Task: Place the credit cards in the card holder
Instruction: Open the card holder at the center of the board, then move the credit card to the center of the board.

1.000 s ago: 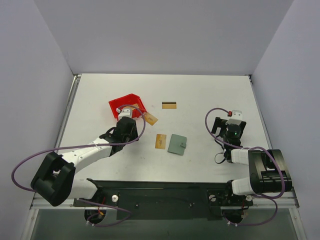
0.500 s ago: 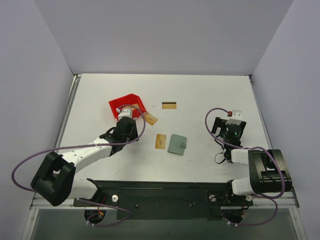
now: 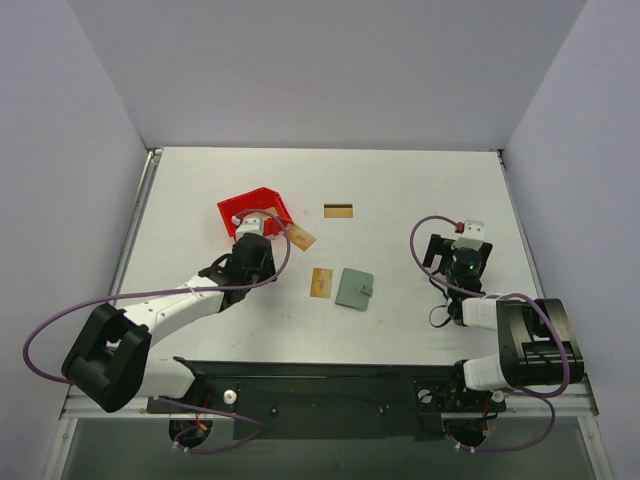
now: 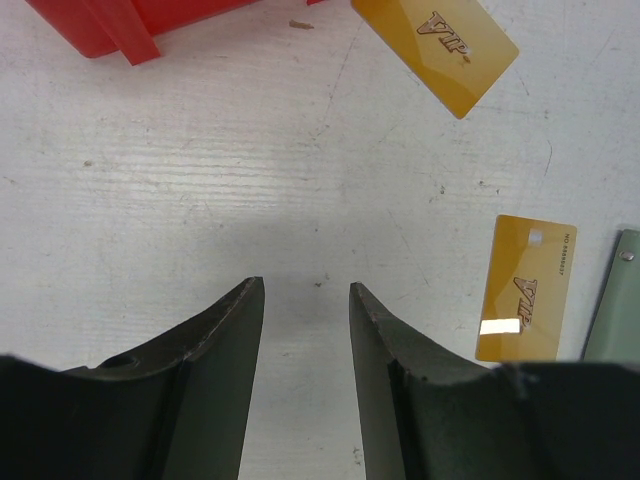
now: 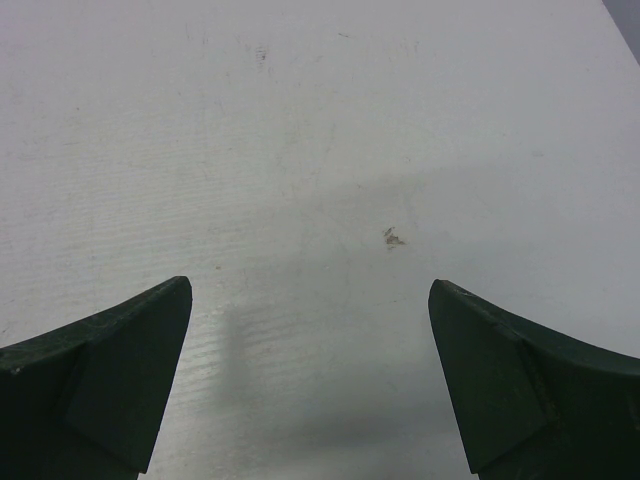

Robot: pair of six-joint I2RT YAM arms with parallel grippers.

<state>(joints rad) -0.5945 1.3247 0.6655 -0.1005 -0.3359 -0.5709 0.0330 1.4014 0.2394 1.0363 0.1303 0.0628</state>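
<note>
Three gold-tan credit cards lie flat on the white table: one with a dark stripe [image 3: 338,210] at the back, one [image 3: 300,237] [image 4: 435,45] beside the red bin, and one [image 3: 321,282] [image 4: 525,290] just left of the card holder. The card holder [image 3: 354,289] [image 4: 610,310] is a closed grey-green wallet, its snap tab on the right. My left gripper [image 3: 256,236] [image 4: 305,285] hovers low just in front of the bin, partly open with only bare table between its fingers. Far to the right, my right gripper [image 3: 464,243] [image 5: 310,290] is wide open over bare table.
A red plastic bin [image 3: 255,210] [image 4: 130,20] sits just beyond the left fingertips. Grey walls close in the table on the left, back and right. A purple cable loops around each arm.
</note>
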